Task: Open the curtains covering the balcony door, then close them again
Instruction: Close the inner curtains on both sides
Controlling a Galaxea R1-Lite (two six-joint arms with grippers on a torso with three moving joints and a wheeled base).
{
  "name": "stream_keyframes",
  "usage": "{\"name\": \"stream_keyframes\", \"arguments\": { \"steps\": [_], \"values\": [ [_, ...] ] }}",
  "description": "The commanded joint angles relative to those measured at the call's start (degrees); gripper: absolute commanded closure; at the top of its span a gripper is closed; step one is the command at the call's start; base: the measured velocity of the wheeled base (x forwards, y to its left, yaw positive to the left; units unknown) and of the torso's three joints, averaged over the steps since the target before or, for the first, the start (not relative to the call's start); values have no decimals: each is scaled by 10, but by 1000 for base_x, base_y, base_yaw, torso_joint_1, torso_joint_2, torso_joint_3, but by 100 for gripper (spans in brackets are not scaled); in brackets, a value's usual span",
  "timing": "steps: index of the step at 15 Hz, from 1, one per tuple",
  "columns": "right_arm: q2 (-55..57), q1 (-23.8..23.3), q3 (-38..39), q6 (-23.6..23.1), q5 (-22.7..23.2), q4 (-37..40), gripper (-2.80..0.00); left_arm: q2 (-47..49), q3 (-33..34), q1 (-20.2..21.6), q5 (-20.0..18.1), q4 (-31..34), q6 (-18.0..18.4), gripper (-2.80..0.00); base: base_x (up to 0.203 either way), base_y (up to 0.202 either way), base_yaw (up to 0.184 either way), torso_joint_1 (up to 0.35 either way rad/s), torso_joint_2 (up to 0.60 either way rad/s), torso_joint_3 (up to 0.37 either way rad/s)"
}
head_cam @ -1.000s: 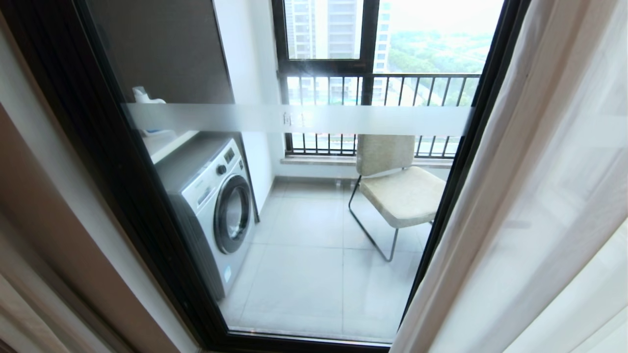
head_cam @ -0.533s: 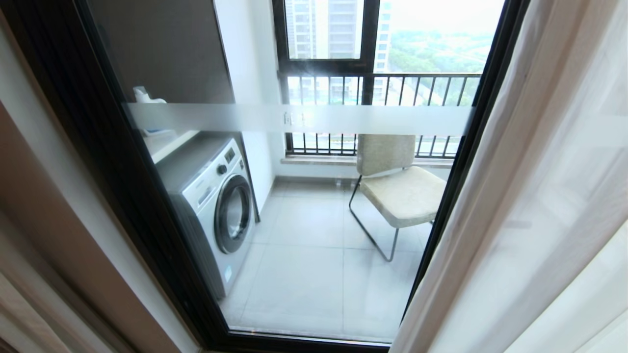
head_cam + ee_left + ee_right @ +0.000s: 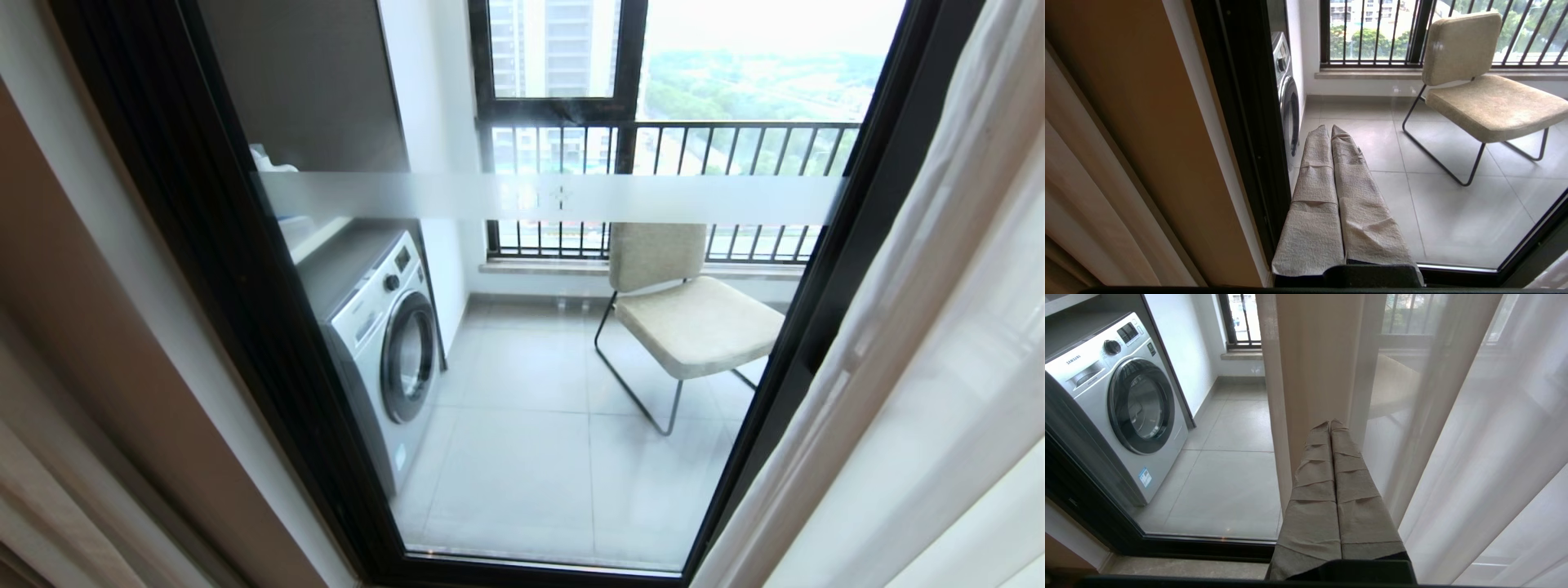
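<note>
With the balcony door [image 3: 539,343] showing uncovered, both hands are idling pressed together and empty, the right hand [image 3: 1331,424] pointing at the curtains [image 3: 1453,437] just ahead, likely needing regrasping for closing.

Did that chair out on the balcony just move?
No. The chair keeps its place against the railing; the whole view slid, so the camera moved.

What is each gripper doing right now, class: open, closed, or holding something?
Left gripper: closed, holding nothing, in front of the balcony door.
Right gripper: closed, holding nothing, pointing at the curtains.
</note>
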Motion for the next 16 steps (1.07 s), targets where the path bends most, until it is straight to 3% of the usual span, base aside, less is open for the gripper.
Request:
{"name": "stream_keyframes", "arguments": {
  "steps": [1,16],
  "values": [
    [1,0,0,0,0,0,0,0,0,0,0,0,0,0,0,193,1,2,2,-2],
    [1,-1,0,0,0,0,0,0,0,0,0,-1,-1,0,0,192,0,2,2,3]
  ]
}}
